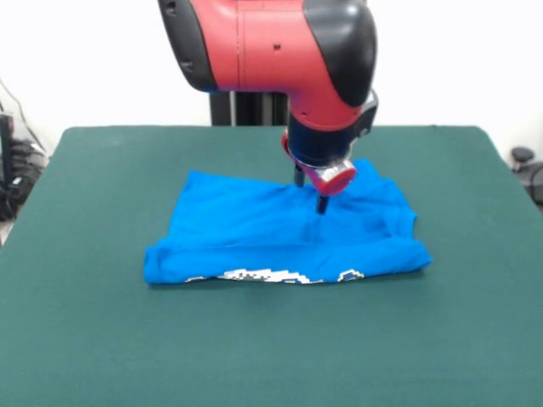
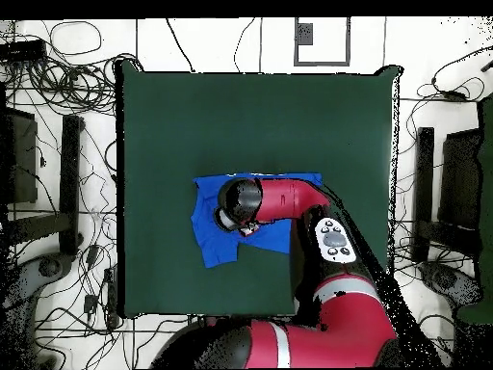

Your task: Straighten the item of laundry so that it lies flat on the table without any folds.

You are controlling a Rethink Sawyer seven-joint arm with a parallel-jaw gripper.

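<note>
Green felt table (image 1: 85, 339); blue T-shirt (image 1: 246, 233) folded, rumpled; gripper (image 1: 310, 193) touching cloth.

We see the bright blue T-shirt (image 1: 254, 233) lying near the middle of the dark green table (image 1: 102, 339), folded over on itself rather than spread flat. Its upper layer shows plain blue with soft creases, and along the front fold a strip of the white and black pixel graphic (image 1: 280, 275) peeks out from underneath. From overhead the T-shirt (image 2: 214, 241) forms a rough rectangle, with one corner flaring out toward the table's near edge.
</note>
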